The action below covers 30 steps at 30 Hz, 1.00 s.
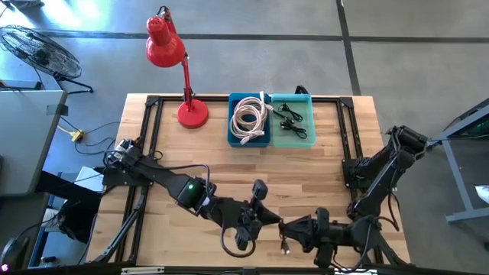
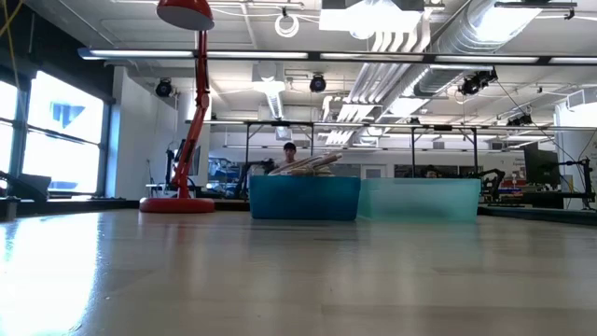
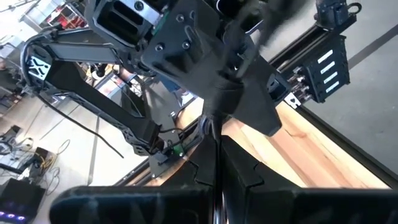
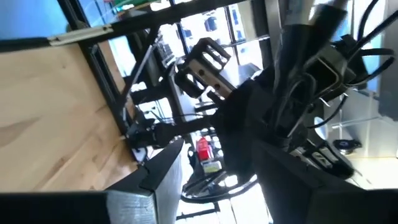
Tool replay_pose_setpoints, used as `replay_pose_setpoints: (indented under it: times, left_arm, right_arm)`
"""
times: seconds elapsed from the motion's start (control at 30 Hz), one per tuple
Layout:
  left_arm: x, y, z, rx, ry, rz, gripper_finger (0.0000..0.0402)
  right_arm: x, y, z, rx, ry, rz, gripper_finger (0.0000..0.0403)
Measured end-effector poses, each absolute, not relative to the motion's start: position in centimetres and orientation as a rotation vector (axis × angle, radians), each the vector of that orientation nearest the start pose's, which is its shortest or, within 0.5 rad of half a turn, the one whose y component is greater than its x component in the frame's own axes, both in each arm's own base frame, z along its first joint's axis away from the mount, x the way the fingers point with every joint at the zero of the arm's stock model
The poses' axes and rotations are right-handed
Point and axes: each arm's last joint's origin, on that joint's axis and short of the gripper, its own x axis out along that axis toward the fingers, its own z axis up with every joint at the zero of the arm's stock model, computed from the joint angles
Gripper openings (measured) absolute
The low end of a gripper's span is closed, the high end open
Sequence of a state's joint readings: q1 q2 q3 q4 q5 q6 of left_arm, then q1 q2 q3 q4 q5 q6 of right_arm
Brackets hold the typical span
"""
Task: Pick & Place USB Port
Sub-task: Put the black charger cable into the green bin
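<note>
Left gripper (image 1: pixel 269 218) meets right gripper (image 1: pixel 294 227) at table (image 1: pixel 321 168) front edge, likely cable (image 1: pixel 284 243) handover; jaws' state unclear.

2 bins side by side at the wooden table's (image 1: pixel 191 153) far edge.
The blue plastic bin (image 1: pixel 249 120) holding coiled white cables (image 1: pixel 249 116) sits left of, touching, the teal plastic bin (image 1: pixel 293 120) holding black cables (image 1: pixel 292 119). The red desk lamp (image 1: pixel 176 65) stands left of both. Both arms meet near the front edge.
</note>
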<state>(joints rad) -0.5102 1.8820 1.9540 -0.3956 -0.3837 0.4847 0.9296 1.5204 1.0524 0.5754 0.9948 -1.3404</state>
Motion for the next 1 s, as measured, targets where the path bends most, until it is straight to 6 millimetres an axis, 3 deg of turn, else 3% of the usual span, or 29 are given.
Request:
replay_pose_setpoints:
  times: [0.33,0.67,0.8,1.0]
  left_arm:
    - [38.1,-20.1,40.0,0.608,0.273,-0.210,0.0001]
    - [38.1,-20.2,39.9,0.603,0.278,-0.206,0.0001]
    - [38.1,-20.1,39.9,0.602,0.279,-0.203,0.0001]
    - [38.0,-20.0,40.0,0.602,0.278,-0.198,0.0020]
  right_arm:
    - [22.0,25.3,33.7,-1.211,0.001,-0.175,0.0181]
    - [22.0,25.2,33.8,-1.214,0.004,-0.194,0.0174]
    - [22.0,25.1,33.8,-1.213,0.020,-0.208,0.0132]
    - [22.0,25.1,33.7,-1.216,0.039,-0.220,0.0018]
